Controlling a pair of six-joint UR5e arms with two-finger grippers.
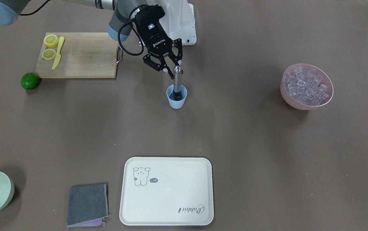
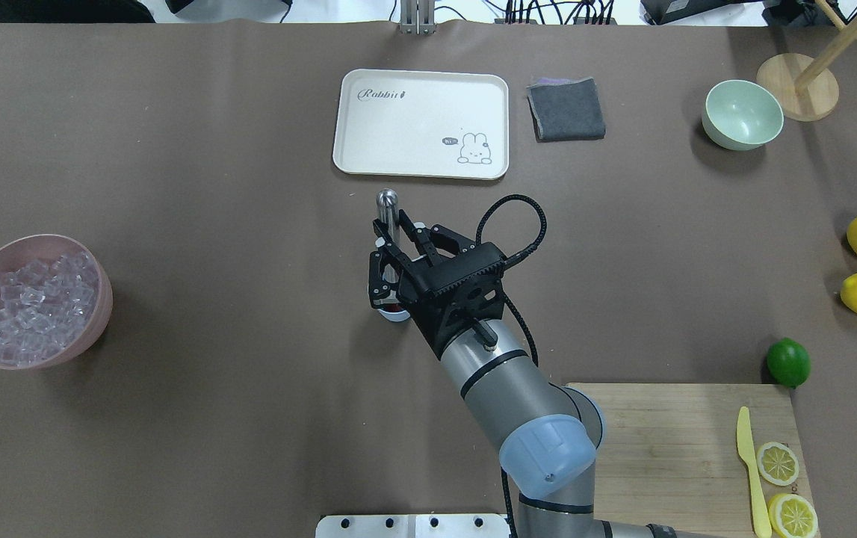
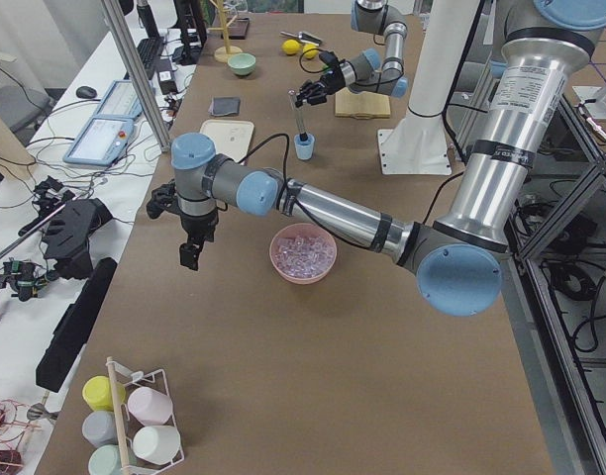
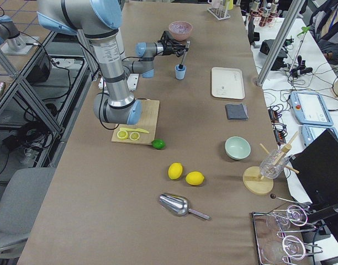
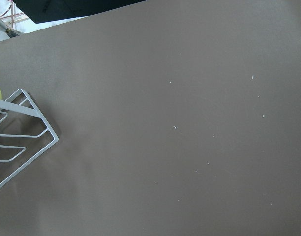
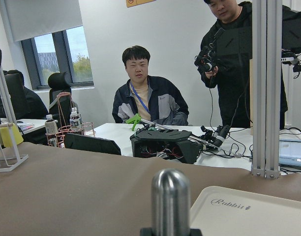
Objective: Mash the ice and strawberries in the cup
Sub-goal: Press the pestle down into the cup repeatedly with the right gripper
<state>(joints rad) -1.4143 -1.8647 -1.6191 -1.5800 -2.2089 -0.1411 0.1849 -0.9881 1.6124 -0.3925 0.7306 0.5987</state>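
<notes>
Steel muddler (image 1: 177, 78) stands in cup (image 1: 176, 101), right jaws closed on it; left jaws: open and empty.

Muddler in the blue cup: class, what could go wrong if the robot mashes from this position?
1. The muddler leans in the small cup with the right gripper closed on its top; a sideways move could tip the cup over.
2. Nothing steadies the cup: the left gripper hangs far away, so downward pressure might slide or topple it.
</notes>
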